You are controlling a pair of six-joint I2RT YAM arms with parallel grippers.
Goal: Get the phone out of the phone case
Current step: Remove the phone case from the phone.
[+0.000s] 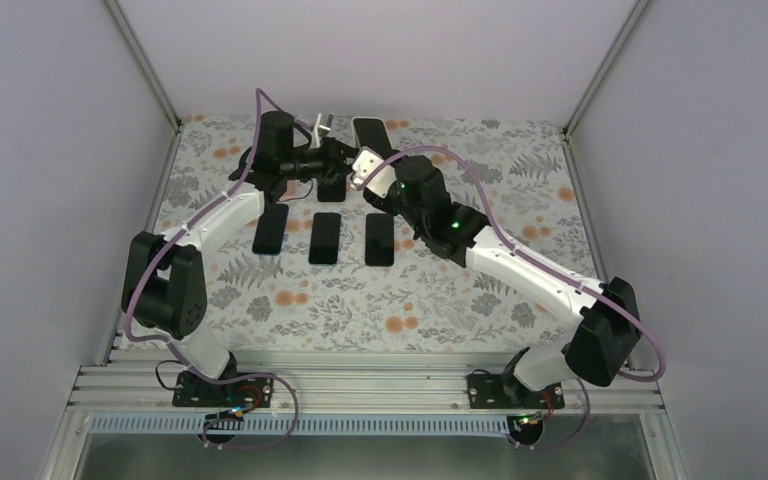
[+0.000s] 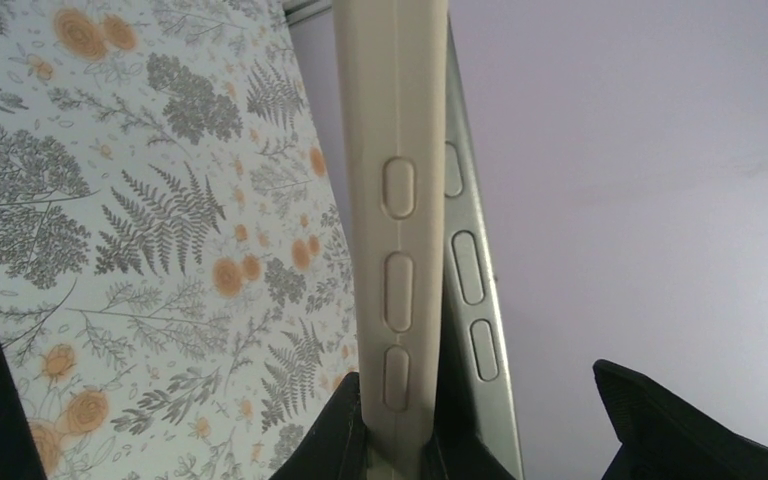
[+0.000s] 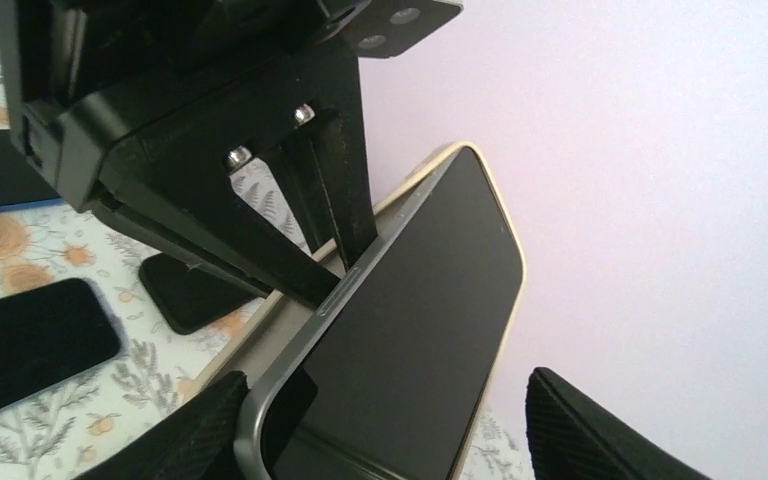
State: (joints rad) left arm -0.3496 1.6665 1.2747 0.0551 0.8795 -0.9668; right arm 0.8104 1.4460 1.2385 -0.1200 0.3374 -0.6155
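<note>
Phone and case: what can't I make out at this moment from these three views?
- Top view: the phone case is too small to show any grip on it.
- Left wrist view: the frame cuts off both ends of the phone case and phone.
- Right wrist view: the left gripper covers its own contact point; the bottom edge cuts off the phone between the fingers of the right gripper.

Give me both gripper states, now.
Left gripper: shut on the phone case.
Right gripper: open, fingers on either side of the phone, not clamped on it.
</note>
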